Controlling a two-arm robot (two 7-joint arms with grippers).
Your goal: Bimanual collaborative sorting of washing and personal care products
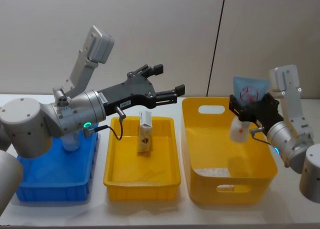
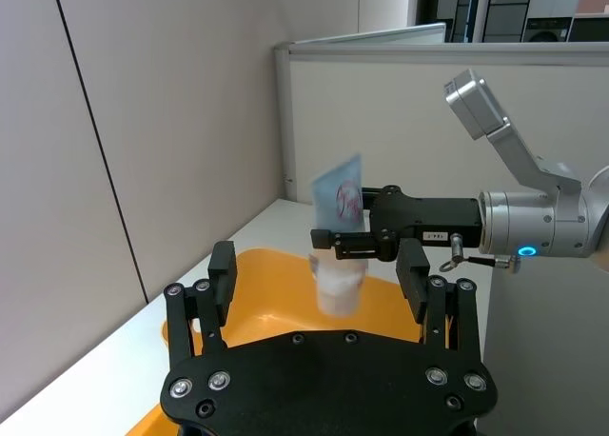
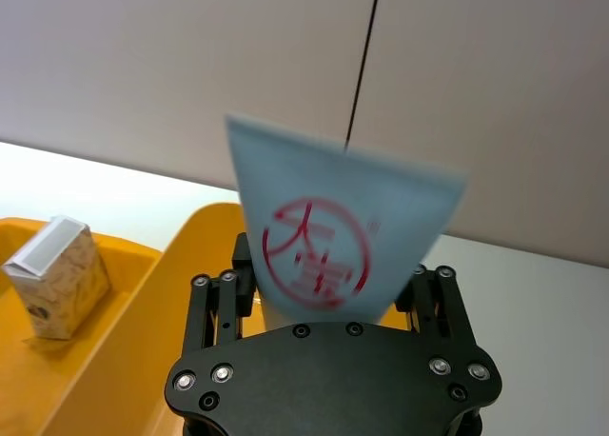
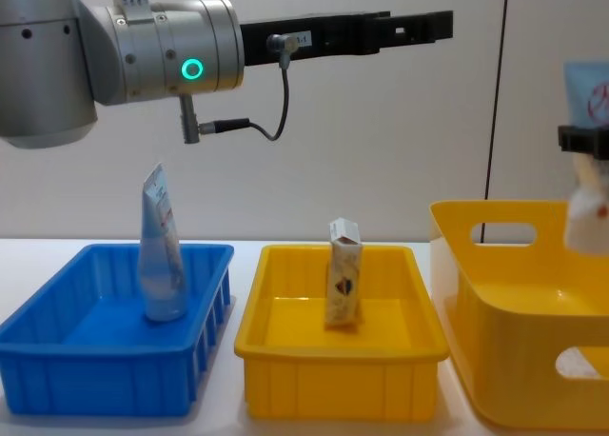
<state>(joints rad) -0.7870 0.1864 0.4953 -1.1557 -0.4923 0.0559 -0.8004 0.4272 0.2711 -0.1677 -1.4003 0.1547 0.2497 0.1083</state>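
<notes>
My right gripper hovers over the tall yellow bin, open. The pale-blue pouch with a red logo stands upright between its fingers. The pouch is blurred, while the gripper beside it looks sharp. My left gripper is open and empty, raised above the shallow yellow tray. A white-and-tan carton stands upright in that tray. A whitish tube stands in the blue bin.
The three containers sit side by side near the table's front edge, blue on the left, tall yellow on the right. A wall rises close behind the table. My left forearm passes over the blue bin.
</notes>
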